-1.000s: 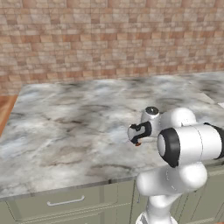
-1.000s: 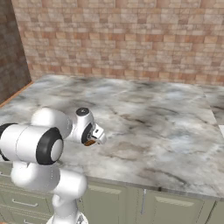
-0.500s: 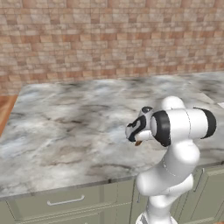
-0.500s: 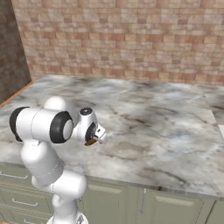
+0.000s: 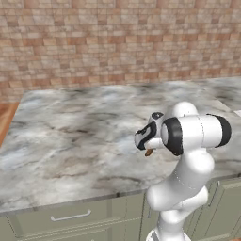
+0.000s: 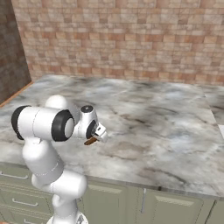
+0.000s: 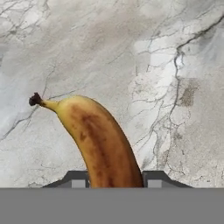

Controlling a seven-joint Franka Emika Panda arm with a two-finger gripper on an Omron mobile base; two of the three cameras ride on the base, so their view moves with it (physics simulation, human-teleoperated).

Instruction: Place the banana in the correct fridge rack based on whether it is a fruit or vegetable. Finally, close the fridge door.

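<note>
The gripper (image 7: 113, 179) is clenched on the banana (image 7: 98, 140), which is gripped between the two dark fingertips (image 7: 76, 178) and seen above the marble counter (image 7: 175, 65). The counter is backed by a brick wall (image 5: 117, 42), with green drawers (image 5: 70, 219) below its front edge.
</note>
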